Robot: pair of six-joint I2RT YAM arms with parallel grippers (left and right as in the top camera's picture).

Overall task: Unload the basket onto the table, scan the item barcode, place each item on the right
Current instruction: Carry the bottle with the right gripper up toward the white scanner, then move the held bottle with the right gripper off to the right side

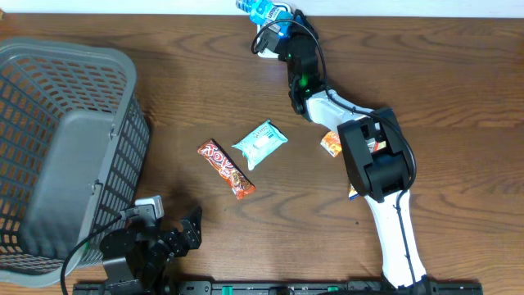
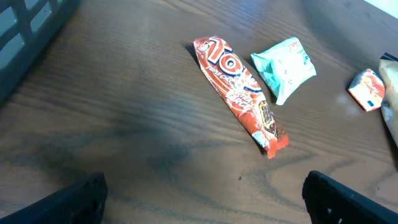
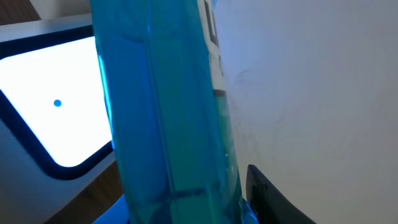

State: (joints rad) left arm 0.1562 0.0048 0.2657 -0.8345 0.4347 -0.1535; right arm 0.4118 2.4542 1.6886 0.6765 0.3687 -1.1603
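Observation:
The item is a blue translucent bottle (image 1: 260, 10) with a white label, held at the table's far edge. My right gripper (image 1: 280, 29) is shut on it. In the right wrist view the bottle (image 3: 168, 112) fills the middle of the frame, with one dark finger (image 3: 273, 199) against its right side. The other finger is hidden behind it. The scanner (image 1: 264, 43) is a white device just beside the bottle; its bright window (image 3: 56, 106) with a blue dot lies to the left. No barcode shows. My left gripper (image 1: 187, 232) rests open near the front edge, its jaws (image 2: 205, 199) wide over bare wood.
A grey mesh basket (image 1: 65, 156) stands at the left. Mid-table lie a red candy bar (image 1: 227, 169), a teal packet (image 1: 259, 143) and a small orange packet (image 1: 331, 144). A small yellow and blue packet (image 1: 353, 192) peeks from under the right arm.

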